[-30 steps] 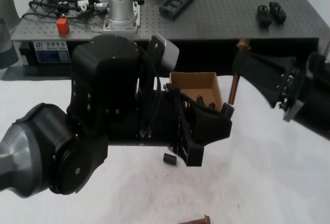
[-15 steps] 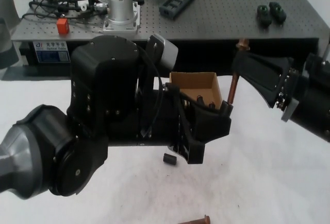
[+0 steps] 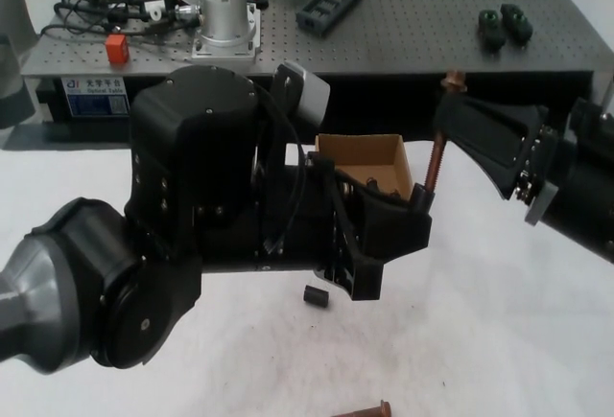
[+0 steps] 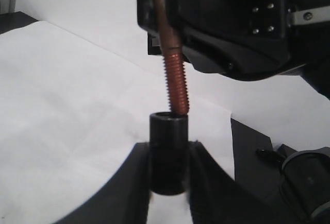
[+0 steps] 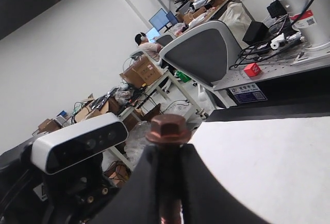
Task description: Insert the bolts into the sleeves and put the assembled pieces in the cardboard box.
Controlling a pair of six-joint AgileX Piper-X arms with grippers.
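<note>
Copper threaded bolt (image 4: 172,74), pinched by your right claw (image 5: 166,180), hangs at the rim of the black cylindrical sleeve (image 4: 168,152) your left claw (image 4: 168,175) grips. Centre it over the bore, then lower straight.

Loose bolt (image 3: 365,409) cut by lower edge, cardboard box (image 3: 363,156) partly behind left arm (image 3: 192,216), contents unclear

I see the copper bolt (image 4: 172,74) upright, threaded tip at the mouth of the black sleeve (image 4: 168,149). The cardboard box (image 3: 360,153) stands open nearby.
</note>
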